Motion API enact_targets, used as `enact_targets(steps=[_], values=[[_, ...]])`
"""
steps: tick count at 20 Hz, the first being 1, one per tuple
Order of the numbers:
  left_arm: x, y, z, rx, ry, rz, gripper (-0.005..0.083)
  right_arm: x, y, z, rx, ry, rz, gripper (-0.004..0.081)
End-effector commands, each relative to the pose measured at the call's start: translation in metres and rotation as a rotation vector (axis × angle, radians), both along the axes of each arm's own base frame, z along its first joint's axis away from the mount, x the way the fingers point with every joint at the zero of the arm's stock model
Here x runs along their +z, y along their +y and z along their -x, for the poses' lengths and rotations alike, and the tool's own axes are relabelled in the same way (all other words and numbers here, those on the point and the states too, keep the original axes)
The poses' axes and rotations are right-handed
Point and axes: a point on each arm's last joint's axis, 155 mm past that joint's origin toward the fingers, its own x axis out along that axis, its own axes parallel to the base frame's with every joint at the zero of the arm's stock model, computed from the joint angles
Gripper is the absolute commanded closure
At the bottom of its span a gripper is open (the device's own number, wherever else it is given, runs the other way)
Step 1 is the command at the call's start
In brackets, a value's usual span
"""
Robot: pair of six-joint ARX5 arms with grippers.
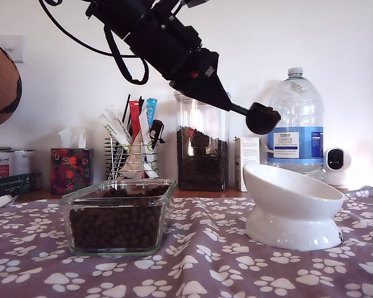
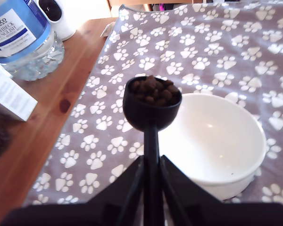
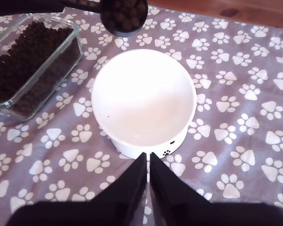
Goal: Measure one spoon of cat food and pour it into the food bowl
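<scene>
Black spoon, heaped with cat food, held above the white food bowl.

My first end effector is clamped on the spoon's handle. The glass dish of kibble sits at the exterior view's left, a water bottle behind the bowl. Both wrist views show the bowl seemingly empty; my second end effector hangs above it, jaws together, holding nothing.
</scene>
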Motion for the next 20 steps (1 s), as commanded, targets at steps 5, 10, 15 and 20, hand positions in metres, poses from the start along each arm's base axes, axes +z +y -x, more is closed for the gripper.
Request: enact_targets(steps=[5,10,15,20], values=[[-0.010,-0.015,0.004,-0.056,-0.083,-0.061,0.0793,-0.017,0.007,-0.006,-0.006,0.091,-0.026,0.0780],[-0.025,-0.018,-0.005,-0.065,-0.125,-0.105,0.0793,-0.017,0.016,-0.001,0.004,0.125,-0.084,0.0780],[-0.033,-0.019,-0.015,-0.087,-0.212,-0.159,0.0793,-0.018,0.016,-0.001,0.002,0.129,-0.088,0.0780],[-0.033,-0.019,-0.016,-0.149,-0.300,-0.218,0.0793,-0.018,0.016,0.000,0.002,0.131,-0.087,0.0780]])
